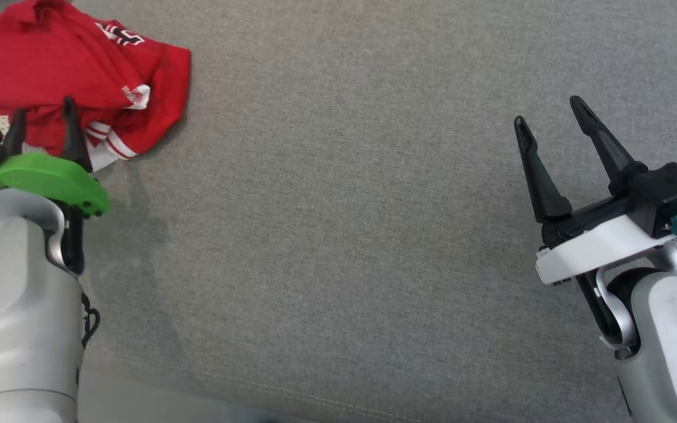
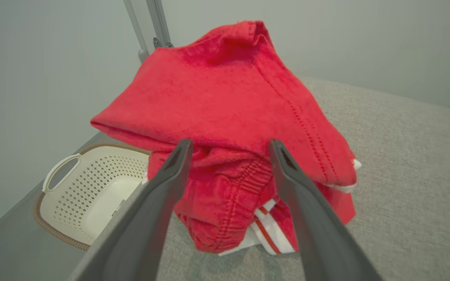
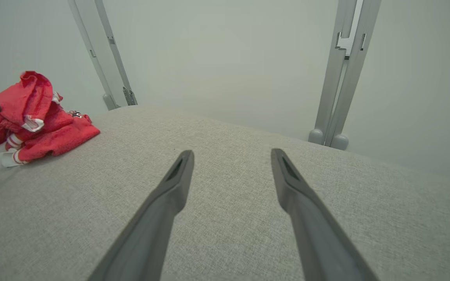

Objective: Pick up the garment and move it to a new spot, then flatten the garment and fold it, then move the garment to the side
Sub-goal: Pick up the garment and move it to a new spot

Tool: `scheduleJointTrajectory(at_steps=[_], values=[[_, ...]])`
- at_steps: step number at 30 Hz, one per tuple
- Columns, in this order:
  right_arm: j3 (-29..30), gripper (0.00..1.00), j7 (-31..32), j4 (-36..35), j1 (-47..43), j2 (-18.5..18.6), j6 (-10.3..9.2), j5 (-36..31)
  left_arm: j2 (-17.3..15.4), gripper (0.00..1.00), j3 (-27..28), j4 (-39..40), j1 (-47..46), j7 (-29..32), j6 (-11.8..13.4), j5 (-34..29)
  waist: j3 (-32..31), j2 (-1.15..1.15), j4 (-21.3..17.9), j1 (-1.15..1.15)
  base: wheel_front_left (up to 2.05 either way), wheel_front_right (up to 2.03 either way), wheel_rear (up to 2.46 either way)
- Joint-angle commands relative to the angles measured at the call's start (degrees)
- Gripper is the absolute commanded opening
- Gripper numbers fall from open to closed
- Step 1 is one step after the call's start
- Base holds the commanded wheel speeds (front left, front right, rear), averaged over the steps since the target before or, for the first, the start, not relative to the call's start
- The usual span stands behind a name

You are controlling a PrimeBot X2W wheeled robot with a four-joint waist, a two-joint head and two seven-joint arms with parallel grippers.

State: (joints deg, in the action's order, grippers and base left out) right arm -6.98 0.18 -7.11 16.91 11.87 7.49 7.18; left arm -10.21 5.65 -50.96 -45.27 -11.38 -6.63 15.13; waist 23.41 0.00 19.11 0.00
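**Stage of task and inventory.** The red jersey (image 1: 80, 70), trimmed with white stripes and white print, lies bunched in a loose heap at the far left corner of the grey fabric-covered surface (image 1: 344, 235); one edge reaches the rim above a basket. It is neither spread nor folded.

The left end effector (image 1: 43, 110) is poised at the near side of the heap, jaws wide. In the left wrist view its fingers (image 2: 178, 164) frame the jersey (image 2: 229, 86) with the cloth ahead of the tips; whether they touch the fabric cannot be told. Nothing is gripped.

The right end effector (image 1: 549, 111) hangs well apart from the jersey, over bare fabric on the right, jaws equally wide and empty (image 3: 231, 154); from there the jersey (image 3: 33, 121) shows far to the left.

Judged from this layout, the task is at its opening step: the pick-up is being approached but not made. Relocation, flattening, folding and the final move aside all remain.

**Count.** One jersey; two end effectors; one perforated cream basket (image 2: 92, 187) with a woven rim, below the surface's left edge; two pale metal uprights (image 3: 344, 78) behind the far edge.
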Motion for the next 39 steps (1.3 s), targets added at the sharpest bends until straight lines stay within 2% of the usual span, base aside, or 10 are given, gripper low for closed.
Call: scheduleJointTrajectory(at_steps=[1,6,7,8,9,15,21,25,31,39], values=[[0.16,1.00,-0.03,-0.24,0.96,0.47,0.00,-0.23,-0.85,1.00,0.32,-1.96,-2.32,0.60,-0.36,0.88,4.80,0.00,-3.52,0.00,0.00,0.00,0.00],[0.48,1.00,-0.40,0.00,1.29,0.63,0.00,0.08,-2.95,0.98,0.76,-9.74,-7.20,3.38,-0.54,2.61,5.91,0.00,-4.38,0.00,0.00,0.00,0.00],[0.61,1.00,-0.55,0.12,1.29,0.70,0.00,-0.02,-3.27,0.49,0.70,-10.52,-7.73,3.37,-0.60,2.91,5.88,0.00,-4.46,0.00,0.00,0.00,0.00],[0.64,1.00,-0.67,0.30,1.31,0.73,0.00,-0.13,-3.55,0.06,0.68,-11.52,-8.22,3.33,-0.66,3.26,5.80,0.00,-4.54,0.00,0.00,0.00,0.00],[0.73,1.00,-0.80,0.45,1.33,0.72,0.00,-0.12,-3.68,0.00,0.60,-12.21,-8.49,3.23,-0.74,3.48,5.68,0.00,-4.57,0.00,0.00,0.00,0.00],[1.19,1.00,-1.92,1.98,0.42,0.07,0.00,-0.18,-5.41,0.00,0.19,-13.17,-8.74,-1.80,-0.82,3.84,2.92,0.00,-4.49,0.00,0.00,0.00,0.00],[2.50,1.00,-3.60,4.26,-2.19,-1.72,0.00,0.19,-7.15,0.00,0.48,-9.16,-4.58,-3.90,0.21,2.41,-3.64,0.00,-4.43,0.00,0.00,0.00,0.00],[3.38,1.00,-4.51,5.60,-4.28,-2.96,0.00,0.38,-7.60,0.00,1.73,-0.64,0.39,-3.85,1.40,1.09,-8.33,0.00,-4.72,0.00,0.00,0.00,0.00],[3.83,1.00,-5.22,6.61,-7.23,-4.47,0.00,0.46,-6.31,0.00,2.90,13.01,8.92,-3.84,2.71,-0.65,-14.46,0.00,-5.38,0.00,0.00,0.00,0.00],[4.88,1.00,-5.09,5.48,-10.38,-6.00,-0.01,0.64,-3.16,0.00,-0.24,30.14,20.32,-2.17,3.63,-3.13,-18.16,0.00,-8.48,0.00,0.00,0.00,0.00]])
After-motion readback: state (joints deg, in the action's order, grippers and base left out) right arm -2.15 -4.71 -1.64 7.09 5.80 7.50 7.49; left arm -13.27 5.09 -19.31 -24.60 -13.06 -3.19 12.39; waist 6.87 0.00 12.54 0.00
